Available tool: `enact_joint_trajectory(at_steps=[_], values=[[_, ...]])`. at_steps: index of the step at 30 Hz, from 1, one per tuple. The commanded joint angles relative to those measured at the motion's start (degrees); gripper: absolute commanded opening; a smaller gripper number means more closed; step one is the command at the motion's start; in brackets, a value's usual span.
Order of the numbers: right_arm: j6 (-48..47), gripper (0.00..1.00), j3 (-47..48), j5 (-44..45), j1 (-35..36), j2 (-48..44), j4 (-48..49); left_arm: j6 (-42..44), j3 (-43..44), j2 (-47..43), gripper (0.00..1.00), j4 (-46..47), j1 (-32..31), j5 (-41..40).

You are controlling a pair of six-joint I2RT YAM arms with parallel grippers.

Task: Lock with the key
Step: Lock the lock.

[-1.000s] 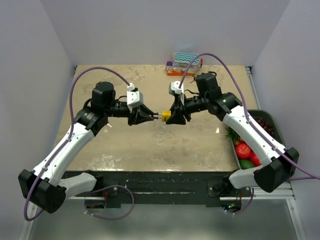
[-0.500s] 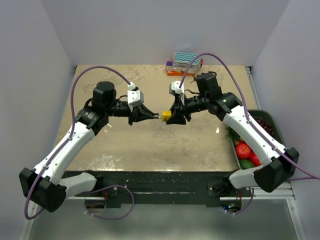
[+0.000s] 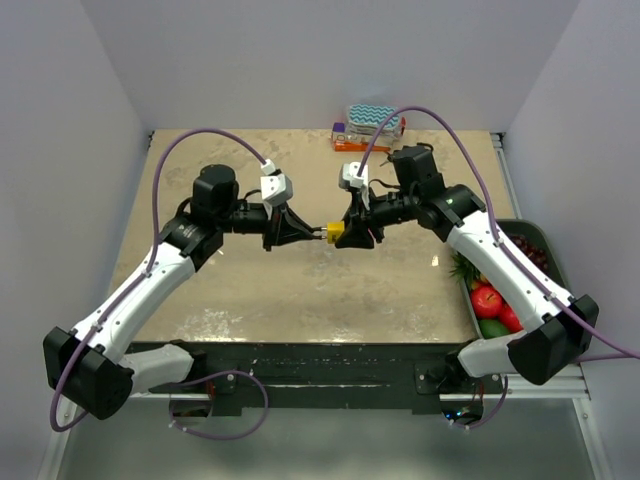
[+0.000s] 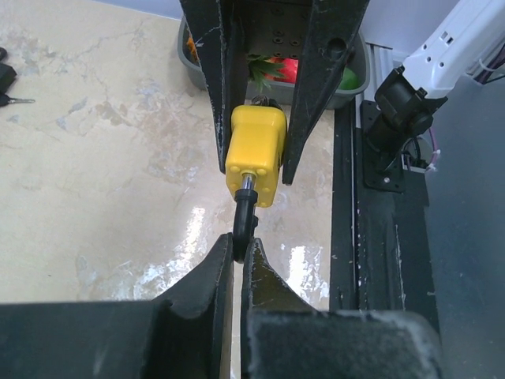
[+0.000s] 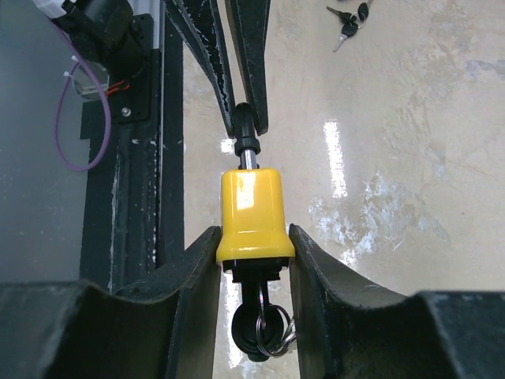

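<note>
The yellow padlock [image 3: 335, 233] is held up over the table [image 3: 300, 290], clamped at its body by the right gripper [image 5: 254, 235], while its black shackle [image 4: 245, 217] is pinched tight by the left gripper [image 4: 239, 246] (a key ring [image 5: 264, 328] is seen at the other end). Red apples [image 3: 487, 299] and green fruit are piled in the grey bin [image 3: 548, 262].

You have the yellow padlock [image 3: 336, 233] level in mid-air at centre, its black shackle [image 4: 244, 215] pointing to 9 o'clock and the ringed black key [image 5: 260, 328] seated at its 3 o'clock end.
</note>
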Motion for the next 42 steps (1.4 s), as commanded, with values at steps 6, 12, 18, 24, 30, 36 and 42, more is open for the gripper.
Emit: enact_joint_trajectory(at_steps=[6, 12, 18, 24, 30, 36, 42], values=[[-1.7, 0.00, 0.6, -0.2, 2.4, -1.4, 9.8, -3.3, 0.4, 0.8, 0.00, 4.0, -4.0, 4.8], [2.8, 0.00, -0.8, -3.0, 3.5, -1.2, 13.9, -9.5, -1.7, 0.9, 0.00, 12.8, -5.8, 4.3], [7.9, 0.00, -0.1, -4.9, 6.6, -0.4, 18.9, -13.8, -3.2, 2.4, 0.00, 20.9, -7.5, 4.9], [11.2, 0.00, -0.8, -5.8, 8.9, 0.7, 23.7, -11.8, -3.4, 3.1, 0.00, 21.3, -10.5, 5.7], [8.0, 0.00, -0.8, -4.2, 9.1, 0.5, 19.7, -12.9, -3.4, 2.1, 0.00, 18.7, -5.8, 5.7], [7.0, 0.00, -1.4, -2.2, 9.1, 0.4, 16.8, -2.1, 2.6, 2.6, 0.00, 7.2, 2.6, 3.4], [9.2, 0.00, -1.2, 2.8, 9.1, 0.8, 20.3, -11.2, 4.4, 3.5, 0.20, 11.9, 3.4, -0.7]])
